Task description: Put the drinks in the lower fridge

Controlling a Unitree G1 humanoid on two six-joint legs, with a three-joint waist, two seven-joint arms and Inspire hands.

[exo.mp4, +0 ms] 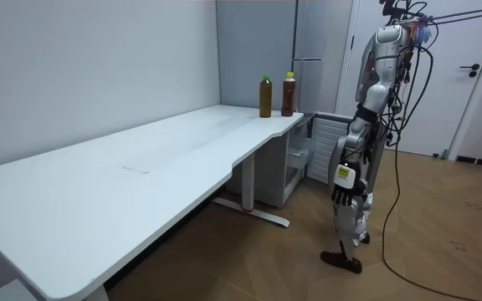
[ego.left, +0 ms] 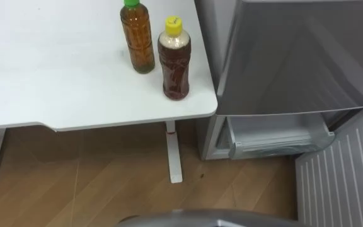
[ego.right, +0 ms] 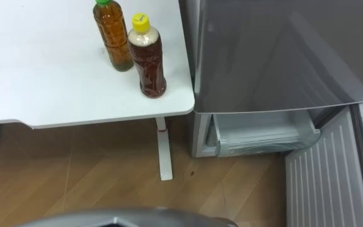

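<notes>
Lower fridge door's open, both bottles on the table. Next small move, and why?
Probably reach for the yellow-capped bottle: it stands upright at the table corner, closer to the fridge than the green-capped bottle, and the lower door is already open.

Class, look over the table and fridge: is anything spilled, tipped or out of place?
Nothing stands out. The green-capped bottle and yellow-capped bottle stand upright on the table; the lower fridge door is open.

Standing upright. Left arm hangs down along side, elbow bent slightly fwd; left hand (exo.mp4: 343, 194) low, approx. thigh level.
</notes>
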